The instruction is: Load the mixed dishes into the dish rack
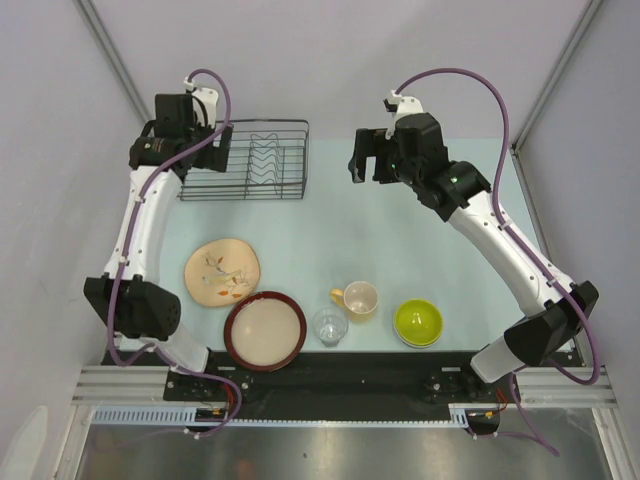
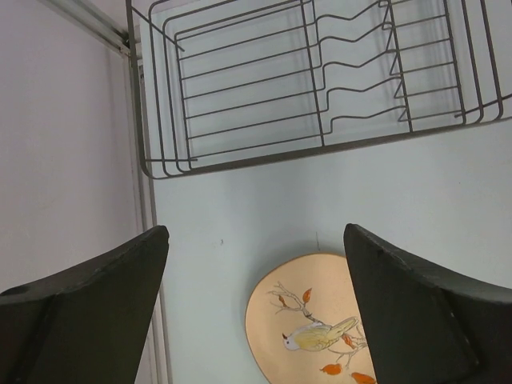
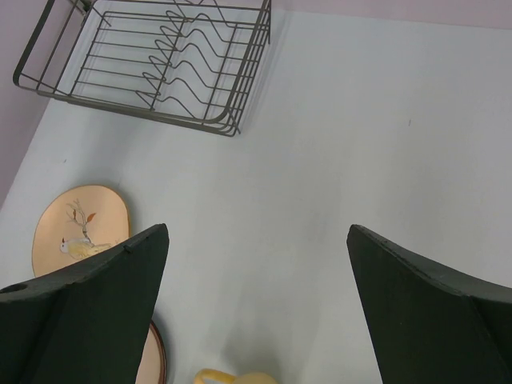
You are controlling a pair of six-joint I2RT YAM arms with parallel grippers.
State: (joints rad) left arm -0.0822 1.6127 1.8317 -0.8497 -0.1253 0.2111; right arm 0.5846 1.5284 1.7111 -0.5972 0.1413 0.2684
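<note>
1. Far left on the table (image 1: 400, 230) sits the rack (image 1: 247, 160), black wire, with its plate-slot loops running across the middle. All dishes lie on the table outside it.
2. Left gripper (image 2: 256, 232): jaws spread wide, gripping nothing. It hangs above the rack's left end, clear of the table.
3. Left wrist view: the rack fills the far part. The plate (image 2: 308, 328) lies near of it, pattern side up, showing between the two fingers. It is well apart from the gripper, with no contact.
4. Right gripper (image 3: 258, 228): jaws fully spread, empty. It hangs over the far middle of the table, right of the rack and apart from it.
5. Near row, left to right:
   - The plate lies flat.
   - The red-rimmed dish (image 1: 265, 330) is just near-right of the plate. Their rims are close; cannot tell if they touch.
   - The glass (image 1: 330, 325) stands upright just right of the dish.
   - The mug (image 1: 360, 299) is just far-right of the glass, handle pointing left.
   - The bowl (image 1: 418, 320) is at right, apart from the mug.
6. A pale rim shows under the bowl's near edge: the saucer (image 1: 408, 341), with the bowl resting on it.
7. Right wrist view: the rack is far left, the plate is at the left edge, and the mug's rim just shows at the near edge between the fingers. The whole near row lies well near of this gripper.
</note>
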